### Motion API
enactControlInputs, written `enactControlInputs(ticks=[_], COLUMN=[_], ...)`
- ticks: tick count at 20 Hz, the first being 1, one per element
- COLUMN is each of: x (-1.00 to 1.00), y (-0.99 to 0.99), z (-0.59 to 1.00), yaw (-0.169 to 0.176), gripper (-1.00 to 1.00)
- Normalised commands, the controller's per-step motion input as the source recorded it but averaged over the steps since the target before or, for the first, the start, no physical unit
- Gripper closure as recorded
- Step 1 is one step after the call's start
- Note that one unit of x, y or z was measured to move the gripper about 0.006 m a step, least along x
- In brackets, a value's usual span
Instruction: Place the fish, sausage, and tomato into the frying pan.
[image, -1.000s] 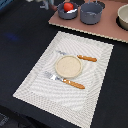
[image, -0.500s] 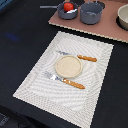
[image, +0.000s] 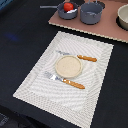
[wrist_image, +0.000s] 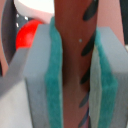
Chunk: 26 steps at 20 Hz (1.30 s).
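Observation:
In the wrist view my gripper (wrist_image: 75, 85) is shut on the sausage (wrist_image: 72, 55), a reddish-brown rod with dark marks held between the teal pads (wrist_image: 52, 85). Behind it lie the red tomato (wrist_image: 29, 36) and a white shape, the fish (wrist_image: 31, 7). In the exterior view the frying pan (image: 61, 12) stands at the back with its long handle (image: 47, 7) pointing to the exterior view's left. It holds the tomato (image: 68, 6) and the fish (image: 75, 6). Neither the arm nor the gripper shows in the exterior view.
A deeper grey pot (image: 91, 12) stands beside the pan on a tan board (image: 107, 27), with a bowl (image: 123, 17) at the exterior view's right edge. A striped placemat (image: 35, 82) carries a tan plate (image: 68, 66), an orange-handled knife (image: 86, 58) and a fork (image: 70, 82).

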Motion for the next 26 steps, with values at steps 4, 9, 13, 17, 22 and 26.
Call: enactControlInputs(ticks=[4,9,13,17,22,26], x=[0.32,0.54,0.38,0.23,0.12,0.14], y=[0.41,0.13,0.0,0.02,0.0,0.01], z=[-0.13,-0.03,0.05,0.24,0.14,0.02], yaw=[0.011,0.015,0.087,0.131,0.166,0.166], gripper=[1.0,1.0,1.0,1.0,1.0,1.0])
